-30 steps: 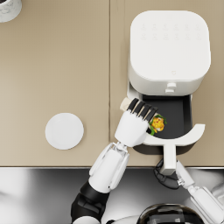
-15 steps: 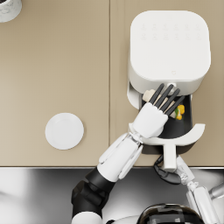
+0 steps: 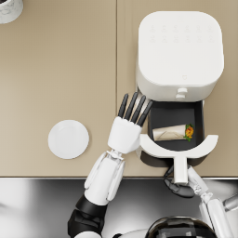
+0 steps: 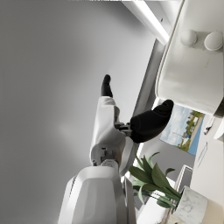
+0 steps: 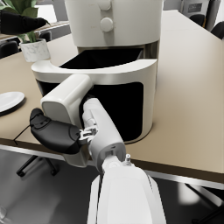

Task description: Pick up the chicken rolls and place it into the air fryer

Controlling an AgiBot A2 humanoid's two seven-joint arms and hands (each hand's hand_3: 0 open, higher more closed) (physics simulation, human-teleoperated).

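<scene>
The chicken roll now lies in the air fryer drawer; your left hand has let go, fingers spread, beside it. Your right hand grips the drawer handle.

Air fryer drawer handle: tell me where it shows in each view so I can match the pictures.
Head view: the drawer handle juts toward the robot from the open drawer, with the right hand at its end.
Left wrist view: not in it; only the air fryer body shows.
Right wrist view: the handle sits in front of the drawer, the right hand against it.
Shared landmark: the air fryer's white body.
</scene>
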